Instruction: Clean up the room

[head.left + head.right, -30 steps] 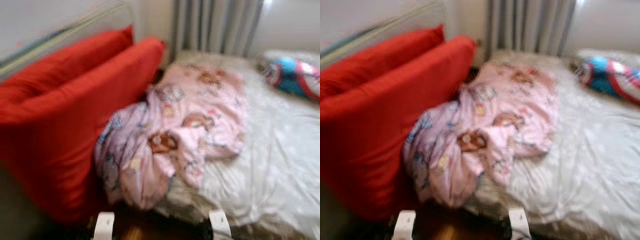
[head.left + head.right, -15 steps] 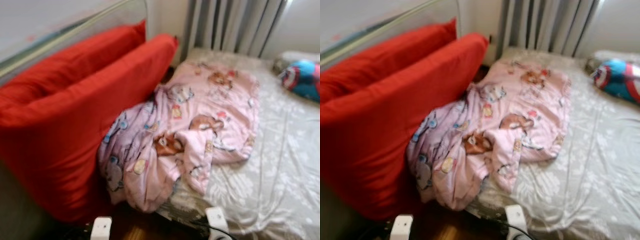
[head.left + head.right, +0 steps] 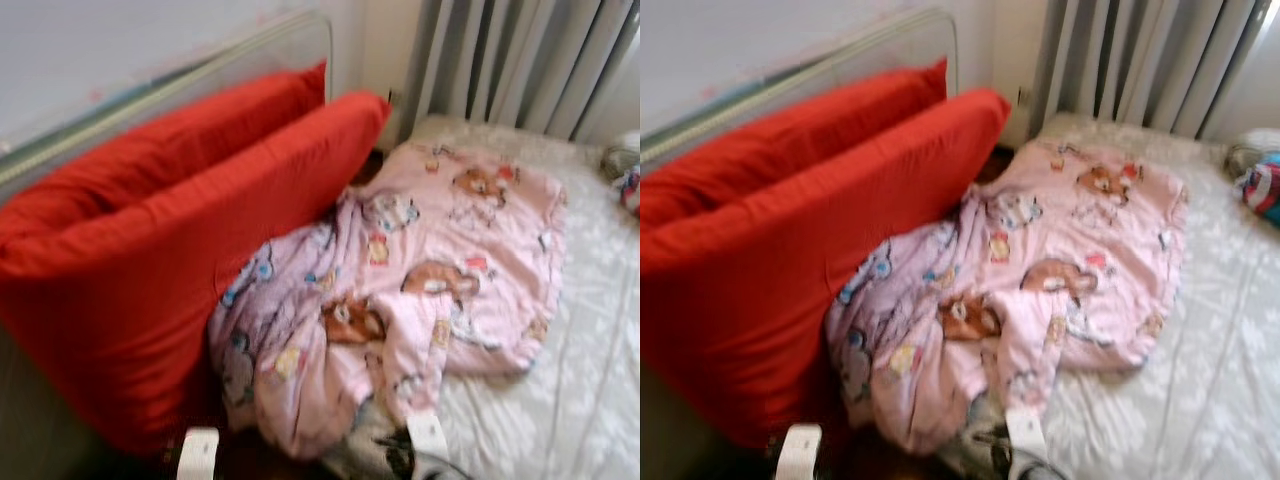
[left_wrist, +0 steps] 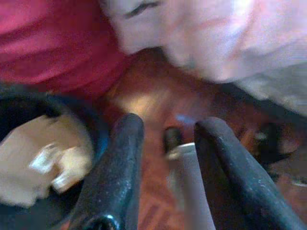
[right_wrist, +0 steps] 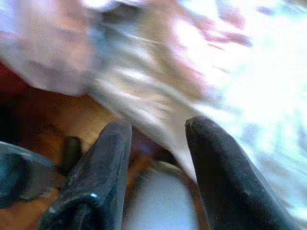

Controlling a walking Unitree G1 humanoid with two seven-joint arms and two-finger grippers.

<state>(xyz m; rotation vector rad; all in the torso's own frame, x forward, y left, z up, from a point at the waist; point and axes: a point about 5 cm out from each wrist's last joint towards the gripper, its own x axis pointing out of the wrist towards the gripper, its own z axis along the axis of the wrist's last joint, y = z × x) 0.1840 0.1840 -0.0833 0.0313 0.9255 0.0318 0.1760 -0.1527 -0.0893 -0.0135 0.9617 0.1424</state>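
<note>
Both grippers are hanging low with their black fingers spread and nothing between them: the left gripper (image 4: 165, 167) is pointing down at the wooden floor (image 4: 148, 103) beside the bed, and the right gripper (image 5: 156, 167) is hovering at the mattress edge, where pale fabric is blurring past its fingertips. Neither is touching any cloth.

Seen from the head camera, a pink cartoon-print blanket (image 3: 420, 280) is lying crumpled across the near corner of the bed, one bunched end spilling over the mattress edge toward the floor and pressing against the big red cushion (image 3: 170, 260). That cushion is leaning upright, folded double, against the metal-framed headboard (image 3: 250, 50). The grey patterned bedsheet (image 3: 560, 400) is showing wrinkles to the right of the blanket, and a small blue-and-red object (image 3: 1262, 190), too cropped to identify, is resting at the far right near the grey curtain (image 3: 520, 60).

In the left wrist view a dark round bin (image 4: 29, 105) holding crumpled pale paper is sitting on the floor just beside the red cushion.

As a judgement, the tidying is barely under way: the blanket is unfolded, the sheet is unsmoothed, and both are waiting to be handled.
</note>
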